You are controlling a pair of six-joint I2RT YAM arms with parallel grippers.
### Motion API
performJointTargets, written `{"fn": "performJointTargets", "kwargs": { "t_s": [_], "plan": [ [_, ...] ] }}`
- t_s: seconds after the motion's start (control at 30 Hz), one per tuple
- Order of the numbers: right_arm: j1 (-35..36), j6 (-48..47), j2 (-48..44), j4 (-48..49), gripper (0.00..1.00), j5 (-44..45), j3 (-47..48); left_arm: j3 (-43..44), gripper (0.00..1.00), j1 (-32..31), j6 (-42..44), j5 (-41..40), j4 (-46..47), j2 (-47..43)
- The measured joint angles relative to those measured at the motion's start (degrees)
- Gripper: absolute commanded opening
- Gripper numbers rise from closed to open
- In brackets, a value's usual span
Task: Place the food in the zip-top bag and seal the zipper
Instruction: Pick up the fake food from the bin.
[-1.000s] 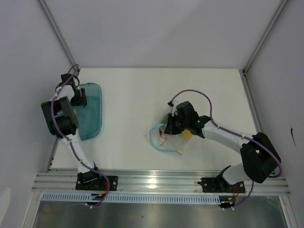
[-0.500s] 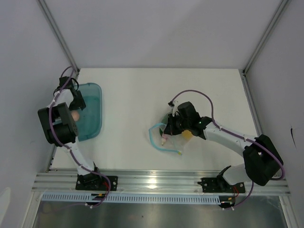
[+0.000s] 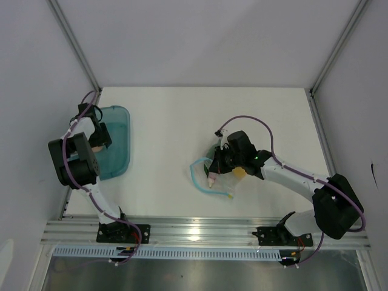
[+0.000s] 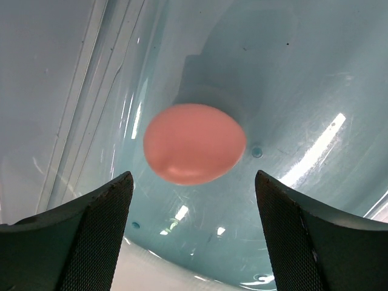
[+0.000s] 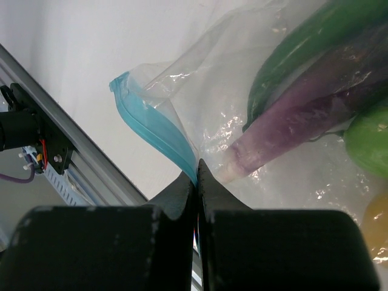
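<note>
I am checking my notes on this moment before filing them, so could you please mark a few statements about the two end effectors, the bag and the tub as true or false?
1. The right end effector is shut on the zipper strip of the zip-top bag. True.
2. The zip-top bag holds no food. False: a purple eggplant and a green piece show through its plastic.
3. The left end effector is open over the pink piece. True.
4. The pink piece lies in the zip-top bag. False: it lies in the teal tub.
</note>
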Motion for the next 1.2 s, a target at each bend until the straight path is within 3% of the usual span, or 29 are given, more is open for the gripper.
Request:
{"fn": "performJointTargets", "kwargs": {
  "t_s": [0.4,0.73,1.07,1.2],
  "plan": [
    [0.0,0.0,-0.1,0.1,0.0,0.0,-0.2,8.5,0.77,0.0,-1.5,-0.4,-4.0,6.2],
    [0.0,0.2,-0.1,0.3,0.0,0.0,-0.2,5.6,0.75,0.0,-1.4,0.6,-4.3,6.1],
    [0.0,0.2,-0.1,0.3,0.0,0.0,-0.4,5.6,0.55,0.0,-1.3,2.0,-4.4,5.9],
    [0.0,0.2,-0.1,0.3,0.0,0.0,-0.4,5.2,0.4,0.0,-1.2,2.1,-4.1,5.9]
  ]
}}
